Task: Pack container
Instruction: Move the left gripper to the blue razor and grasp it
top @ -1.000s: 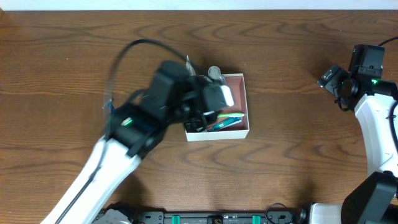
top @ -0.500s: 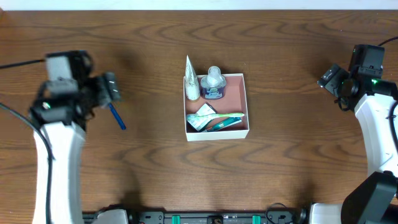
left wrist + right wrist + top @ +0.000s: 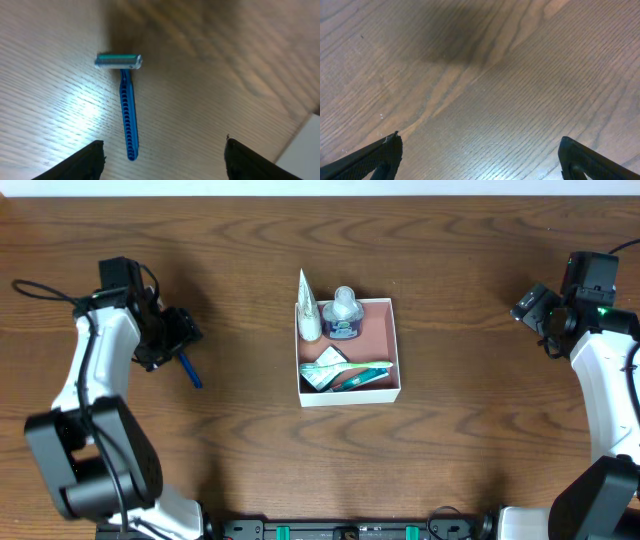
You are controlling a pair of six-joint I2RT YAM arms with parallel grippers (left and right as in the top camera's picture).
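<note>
The container (image 3: 398, 358) is a square white-walled box with a pinkish-brown floor at the table's middle. It holds a white tube (image 3: 306, 310), a small bottle (image 3: 344, 315) and flat green-and-white sachets (image 3: 345, 373). A blue razor (image 3: 189, 369) lies on the table at the left. My left gripper (image 3: 180, 330) is open and empty just above and beside the razor. In the left wrist view the razor (image 3: 127, 107) lies between the open fingers (image 3: 164, 150), its head away from them. My right gripper (image 3: 530, 305) is open and empty at the far right, with bare wood between its fingers (image 3: 480, 145).
Dark wooden table (image 3: 480, 440) all round the container. The left arm's black cable (image 3: 45, 288) loops at the far left edge. The right arm's white link (image 3: 605, 395) runs along the right edge.
My left arm has swung away from above the container to the far left, and its gripper now sits by the razor. The razor and the right arm have not moved.
</note>
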